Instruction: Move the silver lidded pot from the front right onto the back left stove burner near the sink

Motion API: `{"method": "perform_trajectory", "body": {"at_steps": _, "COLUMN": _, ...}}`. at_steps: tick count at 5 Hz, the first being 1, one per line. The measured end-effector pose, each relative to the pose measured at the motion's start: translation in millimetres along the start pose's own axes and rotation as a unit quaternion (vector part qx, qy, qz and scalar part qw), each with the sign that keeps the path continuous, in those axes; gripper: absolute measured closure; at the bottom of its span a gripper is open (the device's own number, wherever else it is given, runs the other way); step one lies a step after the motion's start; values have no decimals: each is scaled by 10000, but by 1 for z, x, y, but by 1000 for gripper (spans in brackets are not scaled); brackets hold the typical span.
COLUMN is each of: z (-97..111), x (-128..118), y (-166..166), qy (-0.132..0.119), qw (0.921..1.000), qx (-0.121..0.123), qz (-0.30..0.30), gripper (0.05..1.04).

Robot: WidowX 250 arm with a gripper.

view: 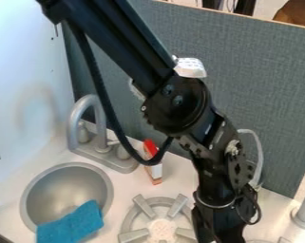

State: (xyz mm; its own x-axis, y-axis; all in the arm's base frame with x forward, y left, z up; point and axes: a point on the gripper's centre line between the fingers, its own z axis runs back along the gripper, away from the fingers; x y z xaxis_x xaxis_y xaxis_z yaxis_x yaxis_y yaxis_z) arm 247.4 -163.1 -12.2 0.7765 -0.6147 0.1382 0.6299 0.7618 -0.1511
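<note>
- Sitting beside your gripper, near the view's bottom edge, the grey burner has broad spokes on the pale counter.
- You cannot tell how far open the gripper is or whether it has hold of anything.
- Beyond the burner, you see a red-and-white box; its print is too small to make out.
- A blue cloth lies across the rim of the round sink, with a grey faucet behind.
- Around you, a grey textured panel meets a white wall.
</note>
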Motion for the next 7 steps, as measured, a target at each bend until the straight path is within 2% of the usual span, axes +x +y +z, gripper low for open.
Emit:
{"method": "perform_trajectory", "body": {"at_steps": 2, "z": -20, "x": -3, "y": -23, "qy": 277, "qw": 9990, "qx": -36, "qz": -337, "gripper": 83}}
{"method": "perform_trajectory", "body": {"at_steps": 4, "z": -38, "x": -6, "y": -24, "qy": 541, "qw": 9976, "qx": 26, "qz": -440, "gripper": 83}}
{"method": "perform_trajectory", "body": {"at_steps": 5, "z": -37, "x": -5, "y": -21, "qy": 590, "qw": 9974, "qx": 99, "qz": -414, "gripper": 83}}
{"method": "perform_trajectory", "body": {"at_steps": 7, "z": -53, "x": -3, "y": -22, "qy": 739, "qw": 9961, "qx": 115, "qz": -460, "gripper": 83}}
